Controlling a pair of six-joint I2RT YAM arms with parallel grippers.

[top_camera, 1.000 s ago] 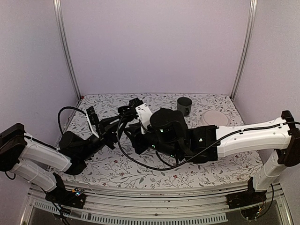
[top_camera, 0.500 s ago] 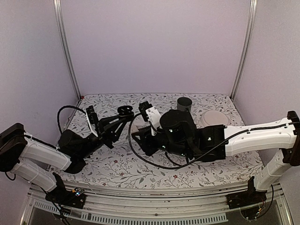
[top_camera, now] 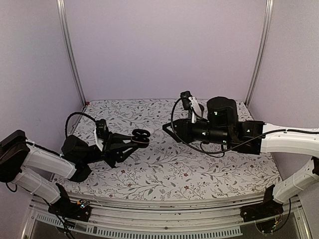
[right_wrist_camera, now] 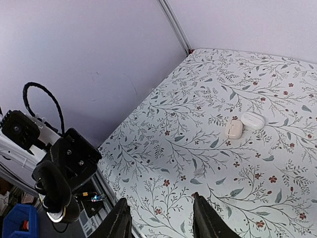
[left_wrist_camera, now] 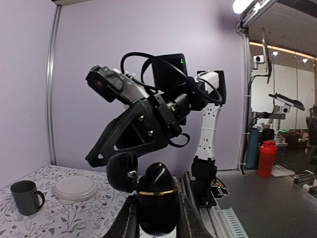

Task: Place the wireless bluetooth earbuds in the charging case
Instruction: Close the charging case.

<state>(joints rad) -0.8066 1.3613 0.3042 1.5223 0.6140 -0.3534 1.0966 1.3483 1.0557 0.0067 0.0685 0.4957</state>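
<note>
From above, the left claw (top_camera: 138, 137) is gripping the round black charging case (top_camera: 142, 134) well above the flower-printed desk (top_camera: 199, 167). The right claw (top_camera: 168, 128) is hanging about as high, near the case on its right side, and aiming leftward.

In the left wrist view, the fingers (left_wrist_camera: 127, 220) are clamping the case's glossy body. Its gold-rimmed mouth is facing up and the domed lid (left_wrist_camera: 122, 171) is standing open to one side. A smooth black earbud (left_wrist_camera: 158, 173) seems to be sitting in the mouth, long axis upright.

In the right wrist view, the right claw is spread and gripping nothing. Two white pieces (right_wrist_camera: 234, 129), small and pebble-smooth, are lying side by side on the desk ahead of it, their long axes angled apart. They are likely earbuds, though I cannot tell for sure. The free right arm looks better placed to fetch them.
</note>
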